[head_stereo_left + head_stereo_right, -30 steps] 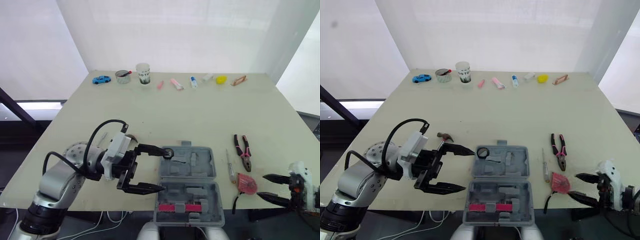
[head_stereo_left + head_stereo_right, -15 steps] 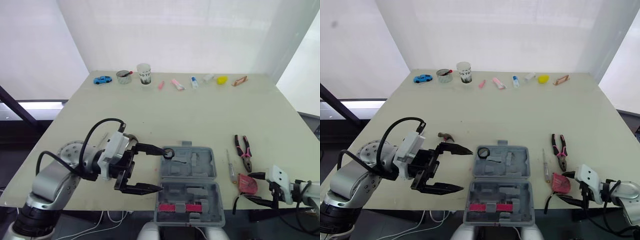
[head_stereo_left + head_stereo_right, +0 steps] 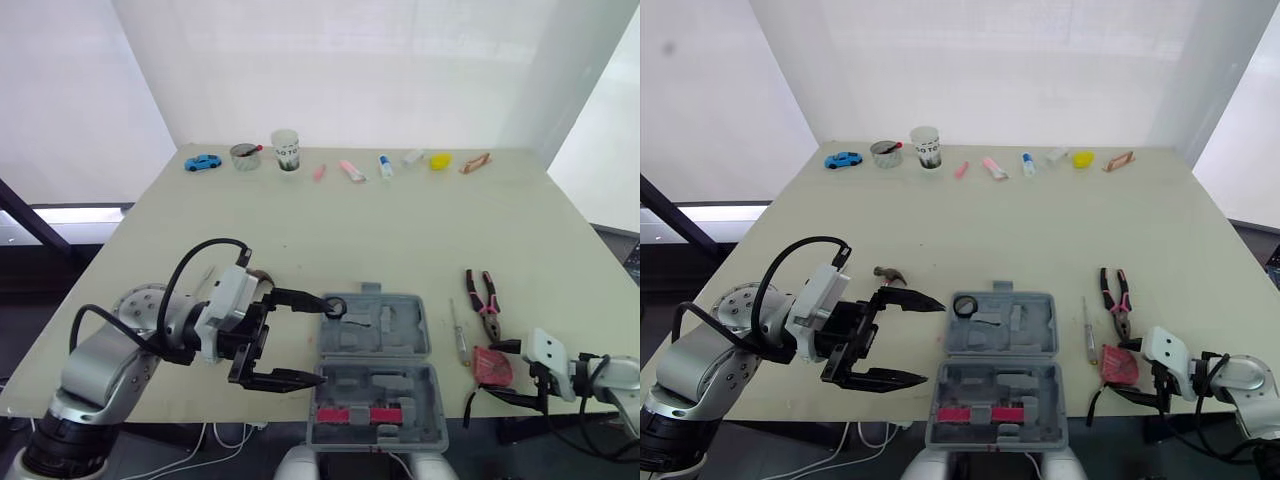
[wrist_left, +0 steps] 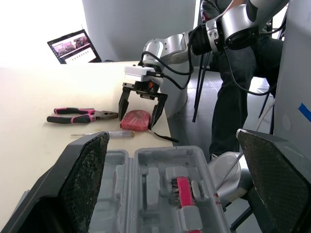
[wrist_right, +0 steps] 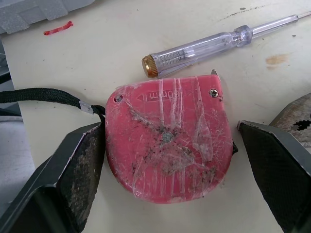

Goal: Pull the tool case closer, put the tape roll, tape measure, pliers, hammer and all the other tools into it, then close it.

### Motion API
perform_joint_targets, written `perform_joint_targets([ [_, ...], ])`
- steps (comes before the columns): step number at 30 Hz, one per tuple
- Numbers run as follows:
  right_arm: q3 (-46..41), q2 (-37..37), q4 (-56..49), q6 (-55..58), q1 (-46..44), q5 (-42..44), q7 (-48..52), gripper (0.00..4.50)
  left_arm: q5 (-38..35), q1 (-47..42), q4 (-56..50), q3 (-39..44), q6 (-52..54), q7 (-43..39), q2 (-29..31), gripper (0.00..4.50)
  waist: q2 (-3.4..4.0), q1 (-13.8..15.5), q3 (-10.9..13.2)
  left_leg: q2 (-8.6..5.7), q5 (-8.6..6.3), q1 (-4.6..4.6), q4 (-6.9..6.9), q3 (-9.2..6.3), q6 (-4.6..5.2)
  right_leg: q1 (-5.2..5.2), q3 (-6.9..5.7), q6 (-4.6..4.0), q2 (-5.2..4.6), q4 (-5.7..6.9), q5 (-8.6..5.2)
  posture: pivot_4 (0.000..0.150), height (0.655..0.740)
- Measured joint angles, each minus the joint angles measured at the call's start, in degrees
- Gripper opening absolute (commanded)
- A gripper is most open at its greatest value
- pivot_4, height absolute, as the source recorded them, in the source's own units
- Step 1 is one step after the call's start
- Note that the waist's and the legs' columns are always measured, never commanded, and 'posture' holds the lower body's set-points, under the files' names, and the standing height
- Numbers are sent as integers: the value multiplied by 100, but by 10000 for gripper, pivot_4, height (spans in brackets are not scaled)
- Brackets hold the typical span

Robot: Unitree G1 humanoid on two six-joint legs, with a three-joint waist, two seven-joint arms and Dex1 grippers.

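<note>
The grey tool case (image 3: 376,368) lies open at the table's front, with a black tape roll (image 3: 334,306) in its far left corner and a red insert (image 4: 183,189) in the near half. My left gripper (image 3: 319,340) stands open just left of the case and holds nothing. The hammer (image 3: 888,272) head peeks out behind it. My right gripper (image 3: 498,370) is open and straddles the red tape measure (image 5: 167,145), with fingers (image 5: 73,179) on either side of it. Left of the tape measure lies a clear screwdriver (image 3: 459,335), and beyond it pink-handled pliers (image 3: 485,298).
Along the table's far edge stand a blue toy car (image 3: 203,160), a tin (image 3: 244,153), a paper cup (image 3: 286,149) and several small items, among them a yellow one (image 3: 440,160). The tape measure's black strap (image 5: 43,94) trails toward the front edge. A laptop (image 4: 75,46) sits beyond the table.
My right gripper has come down and a little left from just right of the tape measure and now straddles it. The left gripper has barely moved and stays open.
</note>
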Motion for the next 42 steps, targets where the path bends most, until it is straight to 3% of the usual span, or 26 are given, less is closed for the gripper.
perform_joint_targets([
  [3,3,89,4,-72,0,18,32,29746,1,0,0,0,2,-3,2,45000,0,-2,0,1,0,2,0,0,0,0,3,0,1,1,0,1500,7400],
  [12,2,71,91,-380,25,-15,30,29779,4,-5,1,0,1,-26,6,45000,0,7,0,1,0,2,0,0,0,0,5,0,1,1,0,1500,7400],
  [20,5,-439,-1087,546,9,43,129,29779,12,-14,52,2,-16,-11,2,45000,10,-8,6,1,0,2,-2,2,0,-7,15,1,1,5,0,1500,7400],
  [27,409,-560,-2499,2531,-1253,214,184,29779,111,-14,284,19,-191,114,-63,45000,12,-1,7,2,0,-1,-4,0,0,-12,13,0,2,5,0,1500,7400],
  [34,1452,-283,-2726,3940,-2549,-295,78,29779,289,74,589,233,-390,166,-12,45000,12,40,10,1,0,-19,-8,2,0,-24,2,-2,0,-4,-1,1500,7400],
  [42,2525,-104,-2958,4829,-3398,-948,206,29779,497,262,897,592,-565,287,40,45000,14,12,12,3,-1,-20,-11,0,0,-27,0,-2,-1,-4,-1,1500,7400],
])
